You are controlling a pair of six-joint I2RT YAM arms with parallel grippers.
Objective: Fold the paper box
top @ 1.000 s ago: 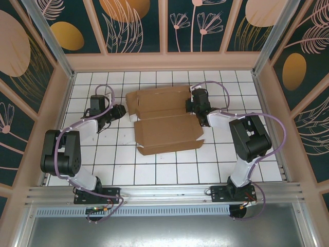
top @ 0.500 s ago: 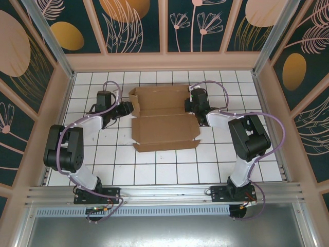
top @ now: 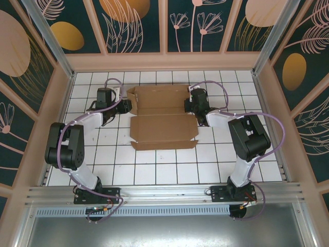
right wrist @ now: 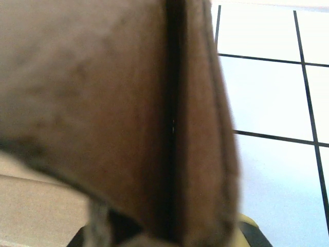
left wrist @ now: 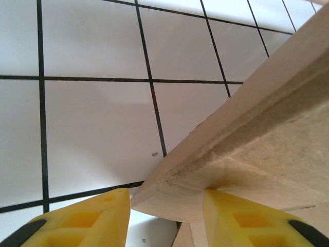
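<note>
Shows a white gridded table (top: 154,170), fenced by leaf-patterned walls (top: 139,31) well apart from the brown paper box (top: 163,128) lying opened out mid-table, so no hindrance there. Pins the box's right edge with the right gripper (top: 189,105), pressed together on the cardboard, likely as an anchor. Straddles the box's left flap with the left gripper (top: 126,106), yellow fingers (left wrist: 82,221) spread, seemingly readying a fold.

Finish survey: cardboard, plastic, metal.
The paper box (top: 163,116) is matt brown cardboard, its cut edge rough and fibrous. The table (top: 169,172) is smooth, white and black-lined, with a faint sheen. The left gripper (left wrist: 164,218) has fingers (left wrist: 87,218) of matt yellow plastic. At 6 o'clock the rail (top: 164,194) is pale ribbed metal.
</note>
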